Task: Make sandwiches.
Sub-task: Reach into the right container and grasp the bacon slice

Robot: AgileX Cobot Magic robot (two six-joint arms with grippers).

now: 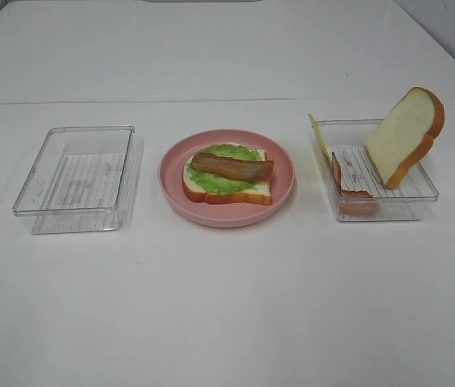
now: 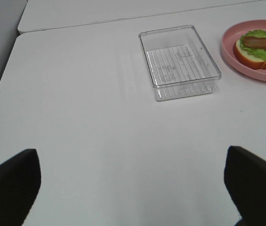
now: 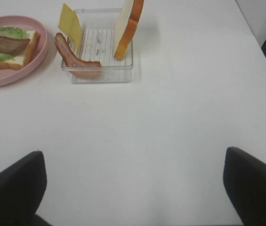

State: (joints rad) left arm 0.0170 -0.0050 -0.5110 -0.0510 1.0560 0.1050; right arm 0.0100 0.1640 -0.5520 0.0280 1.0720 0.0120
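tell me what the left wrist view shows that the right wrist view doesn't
Only the left wrist view: the foodless clear tray. Only the right wrist view: the second tray holding a cheese square, a loose bacon strip and a bread slice leaning upright. Both: the pink plate carrying the started sandwich of bread, lettuce and bacon, and the white table.

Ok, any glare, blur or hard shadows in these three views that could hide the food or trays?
Exterior high: even, soft light, faint shadows by the pink plate and right tray, no glare. Left wrist: left tray sharp, fingers of the left hand dark but not blurred. Right wrist: washed out and soft, but the leaning bread slice reads fine.
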